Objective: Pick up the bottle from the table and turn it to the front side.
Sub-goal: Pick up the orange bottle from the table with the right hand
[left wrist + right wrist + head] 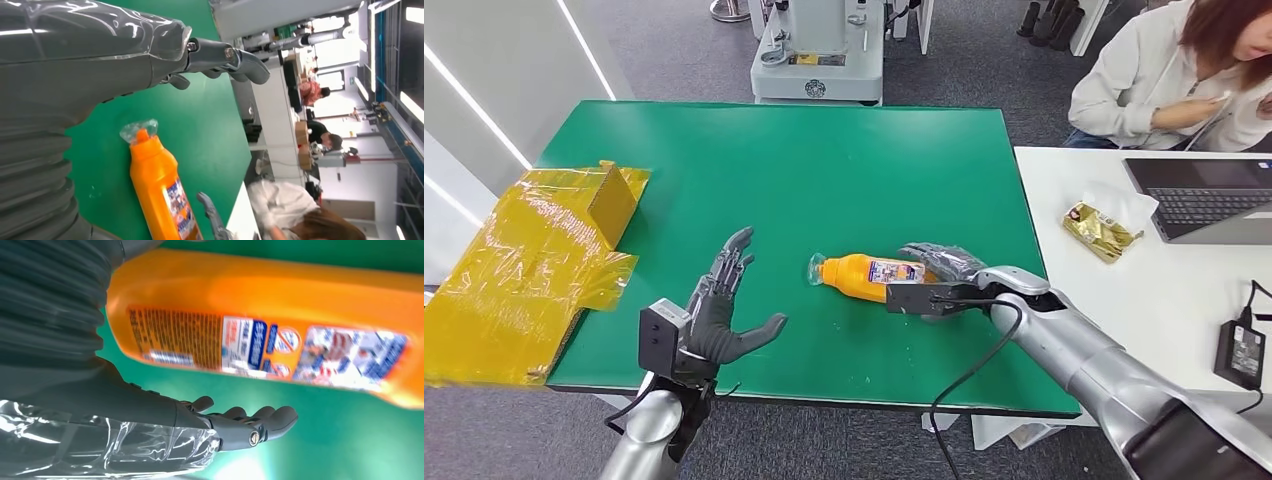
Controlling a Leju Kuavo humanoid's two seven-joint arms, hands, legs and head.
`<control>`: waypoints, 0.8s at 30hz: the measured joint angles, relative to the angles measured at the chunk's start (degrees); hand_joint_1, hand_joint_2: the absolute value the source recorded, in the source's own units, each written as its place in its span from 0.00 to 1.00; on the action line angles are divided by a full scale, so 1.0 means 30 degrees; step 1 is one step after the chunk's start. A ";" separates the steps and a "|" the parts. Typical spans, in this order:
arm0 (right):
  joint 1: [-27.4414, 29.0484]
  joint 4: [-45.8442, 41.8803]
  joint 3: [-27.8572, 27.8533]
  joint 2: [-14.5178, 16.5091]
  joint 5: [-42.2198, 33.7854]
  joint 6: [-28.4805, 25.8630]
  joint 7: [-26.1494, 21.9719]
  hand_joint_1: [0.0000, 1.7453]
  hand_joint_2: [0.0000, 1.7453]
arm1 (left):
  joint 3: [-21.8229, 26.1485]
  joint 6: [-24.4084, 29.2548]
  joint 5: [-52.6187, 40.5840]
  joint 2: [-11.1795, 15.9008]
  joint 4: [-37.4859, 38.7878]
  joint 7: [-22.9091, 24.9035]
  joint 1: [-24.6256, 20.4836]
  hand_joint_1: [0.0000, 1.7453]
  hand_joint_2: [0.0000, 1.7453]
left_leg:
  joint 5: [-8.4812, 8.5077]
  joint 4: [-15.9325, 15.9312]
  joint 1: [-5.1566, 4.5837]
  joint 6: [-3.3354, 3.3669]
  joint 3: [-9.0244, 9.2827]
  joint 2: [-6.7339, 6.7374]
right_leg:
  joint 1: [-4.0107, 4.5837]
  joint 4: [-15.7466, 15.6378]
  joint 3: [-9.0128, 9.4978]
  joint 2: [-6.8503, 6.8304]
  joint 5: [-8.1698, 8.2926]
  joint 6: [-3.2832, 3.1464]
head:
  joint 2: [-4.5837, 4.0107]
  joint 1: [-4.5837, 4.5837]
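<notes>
Two hands were over the green table at this point, and neither had the bottle yet. Nearest to me, my left hand hovered above the front edge, palm facing sideways, fingers spread, holding nothing — parked well to the side of the bottle, I'd guess so it stayed out of the way or could help with the turn.

Next in, my right hand sat at the bottle's base end. From the head view the fingers arched over the far side of the base, but the wrist view showed the fingers loosely extended with bare green between them and the orange body. So I'd call it released, set around the bottle without a grip — lined up for the pick.

The bottle itself lay on its side near the middle of the table, cap end pointing toward my left hand. What faced the right wrist camera looked like fine print plus a picture, so I couldn't tell for sure which side was up.

Further back, a crumpled yellow wrapped box hung over the table's left edge. Beyond the right edge, a person sat at a white desk with a laptop.
</notes>
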 joint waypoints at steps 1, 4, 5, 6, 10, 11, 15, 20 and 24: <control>-0.0038 0.0086 0.0059 0.0004 -0.0068 0.0186 0.0132 0.00 1.00 | 0.0000 -0.0177 0.0192 -0.0016 0.0079 0.0099 -0.0070 0.00 1.00 | 0.0000 0.0000 0.0000 0.0000 0.0001 0.0000 | 0.0000 0.0000 0.0000 0.0000 0.0000 0.0000 | 0.0000 0.0000; -0.0100 0.0260 0.0230 -0.0054 -0.0079 0.0377 0.0364 0.00 1.00 | 0.0000 -0.0475 0.0685 -0.0019 0.0352 0.0221 -0.0177 0.00 1.00 | 0.0000 0.0001 0.0001 0.0000 0.0005 0.0004 | 0.0001 0.0000 -0.0001 0.0003 0.0000 0.0000 | 0.0000 -0.0002; -0.0115 0.0305 0.0290 -0.0096 -0.0066 0.0417 0.0425 0.00 1.00 | 0.0002 -0.0517 0.0850 -0.0008 0.0450 0.0208 -0.0177 0.00 1.00 | 0.0000 0.0001 0.0001 0.0000 0.0005 0.0004 | 0.0001 0.0001 -0.0002 0.0003 0.0000 0.0000 | 0.0000 -0.0002; -0.0136 0.0349 0.0354 -0.0138 -0.0061 0.0482 0.0491 0.16 1.00 | 0.0004 -0.0535 0.0997 0.0003 0.0550 0.0161 -0.0174 0.00 1.00 | 0.0000 0.0000 0.0001 0.0000 0.0004 0.0004 | 0.0001 0.0002 -0.0002 0.0003 0.0000 0.0000 | 0.0000 -0.0002; -0.0223 0.0589 0.0603 -0.0215 -0.0074 0.0710 0.0777 1.00 1.00 | 0.0007 -0.0562 0.1245 0.0020 0.0869 -0.0019 -0.0150 0.00 1.00 | 0.0000 -0.0001 0.0003 0.0000 0.0005 0.0004 | 0.0003 0.0003 -0.0004 0.0004 0.0000 -0.0001 | 0.0000 -0.0002; -0.0231 0.0664 0.0649 -0.0228 -0.0085 0.0687 0.0830 0.97 1.00 | 0.0007 -0.0554 0.1251 0.0018 0.0920 -0.0027 -0.0150 0.00 1.00 | 0.0000 -0.0001 0.0003 -0.0001 0.0006 0.0004 | 0.0003 0.0003 -0.0005 0.0004 0.0000 -0.0001 | 0.0000 -0.0002; -0.0162 0.0977 0.0756 -0.0279 -0.0081 0.0086 0.0943 0.70 1.00 | 0.0007 -0.0462 0.1192 0.0005 0.1030 -0.0032 -0.0170 0.00 1.00 | 0.0000 0.0000 0.0004 -0.0001 0.0010 0.0005 | 0.0003 0.0000 -0.0008 0.0006 0.0000 -0.0001 | 0.0000 0.0002; 0.0315 0.1219 0.0776 -0.0483 0.0266 -0.1580 0.0939 1.00 1.00 | 0.0020 -0.0331 0.1134 0.0003 0.1179 -0.0032 -0.0188 0.00 1.00 | 0.0000 0.0000 0.0002 0.0000 0.0014 0.0005 | 0.0002 -0.0004 -0.0003 0.0005 0.0000 0.0000 | 0.0000 0.0000; 0.0691 0.1387 0.0776 -0.0725 0.0403 -0.2469 0.0772 1.00 1.00 | 0.0055 -0.0317 0.1070 0.0014 0.1434 -0.0037 -0.0262 0.00 1.00 | 0.0000 0.0001 0.0002 0.0000 0.0039 0.0005 | 0.0002 -0.0008 0.0025 0.0003 0.0000 0.0001 | 0.0000 0.0000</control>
